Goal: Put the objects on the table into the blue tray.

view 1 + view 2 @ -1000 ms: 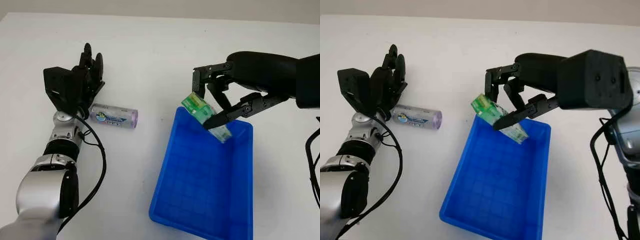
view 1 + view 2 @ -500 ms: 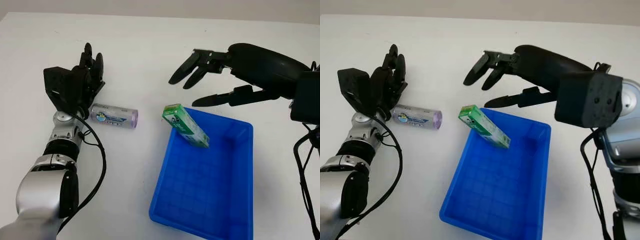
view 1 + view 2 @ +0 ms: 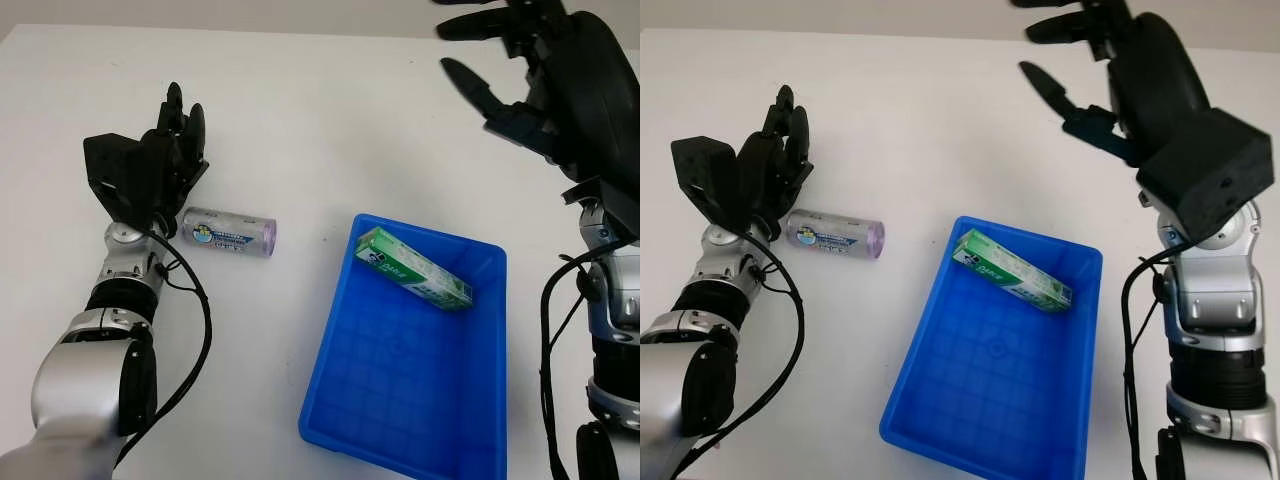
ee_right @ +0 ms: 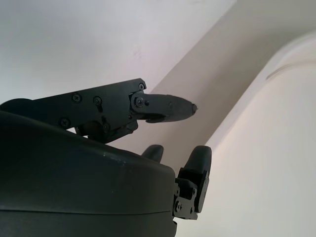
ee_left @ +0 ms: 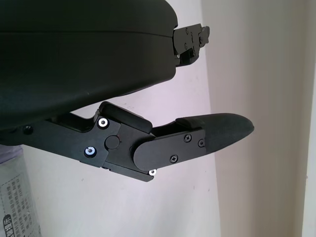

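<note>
Our box [image 3: 412, 282] lies in the tray [image 3: 400, 400]. The can [image 3: 229, 232], rigid and prone to roll, we'd grip mid-body; left hand [image 3: 150, 170] beside it and raised right hand [image 3: 520, 80] both released.

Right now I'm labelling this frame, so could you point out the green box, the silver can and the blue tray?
green box [image 3: 413, 280], left eye view, middle of its long printed face.
silver can [image 3: 229, 233], left eye view, middle of its label.
blue tray [image 3: 330, 370], left eye view, its left wall.
</note>
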